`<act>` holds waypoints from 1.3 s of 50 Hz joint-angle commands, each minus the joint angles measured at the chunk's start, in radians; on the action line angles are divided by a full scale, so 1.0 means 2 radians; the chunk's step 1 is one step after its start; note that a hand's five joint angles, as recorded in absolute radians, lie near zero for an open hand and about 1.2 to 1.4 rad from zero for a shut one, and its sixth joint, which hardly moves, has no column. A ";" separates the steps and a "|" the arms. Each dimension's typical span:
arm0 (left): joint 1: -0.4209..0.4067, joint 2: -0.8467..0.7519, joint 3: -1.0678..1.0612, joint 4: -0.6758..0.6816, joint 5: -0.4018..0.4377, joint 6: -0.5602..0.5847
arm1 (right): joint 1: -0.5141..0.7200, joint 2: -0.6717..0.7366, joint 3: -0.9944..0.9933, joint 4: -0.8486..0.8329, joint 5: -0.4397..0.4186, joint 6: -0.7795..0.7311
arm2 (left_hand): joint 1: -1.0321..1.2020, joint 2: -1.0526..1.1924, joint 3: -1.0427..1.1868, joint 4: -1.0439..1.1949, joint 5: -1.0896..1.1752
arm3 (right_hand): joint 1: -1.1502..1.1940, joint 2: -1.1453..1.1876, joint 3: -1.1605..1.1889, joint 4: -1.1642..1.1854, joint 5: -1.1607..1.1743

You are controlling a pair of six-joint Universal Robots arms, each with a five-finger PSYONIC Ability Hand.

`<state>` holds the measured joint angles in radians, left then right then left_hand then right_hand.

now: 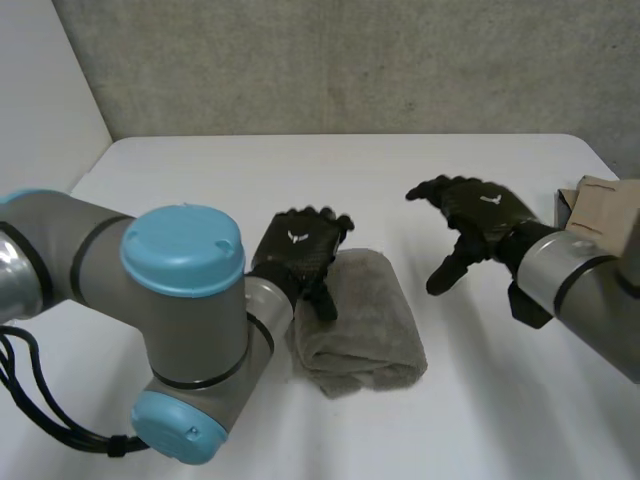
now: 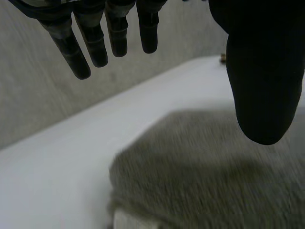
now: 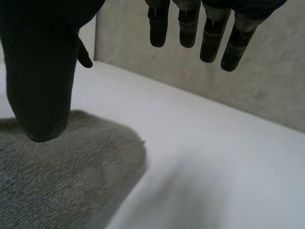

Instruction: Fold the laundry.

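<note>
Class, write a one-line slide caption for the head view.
Folded grey towel on white table; left hand open at its edge, right hand open alongside.

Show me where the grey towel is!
In the head view the folded towel lies mid-table, right beside the left hand; the right hand hovers farther right.

Grey-beige towel (image 1: 363, 325) (plain, unpatterned) on white table (image 1: 400, 180); black hands, brown box (image 1: 600, 208).

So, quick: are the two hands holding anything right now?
Left hand: open, over the edge of the towel, holding nothing.
Right hand: open, empty, beside the towel.
</note>
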<state>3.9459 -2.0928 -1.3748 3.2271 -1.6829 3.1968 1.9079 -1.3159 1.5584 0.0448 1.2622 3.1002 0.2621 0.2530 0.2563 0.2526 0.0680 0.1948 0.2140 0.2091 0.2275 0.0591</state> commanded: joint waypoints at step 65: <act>0.121 0.207 -0.085 -0.076 0.045 0.015 | -0.005 -0.097 0.090 -0.014 0.115 -0.094 | -0.024 -0.020 -0.021 -0.020 -0.015 | -0.010 -0.020 -0.017 -0.027 -0.030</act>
<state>4.1212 -1.7360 -1.4895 3.0795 -1.6997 3.2327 1.9585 -1.4660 1.6864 -0.0313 1.4996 2.9095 0.2267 0.2305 0.2383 0.2315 0.0521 0.1695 0.2140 0.2022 0.2275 0.0562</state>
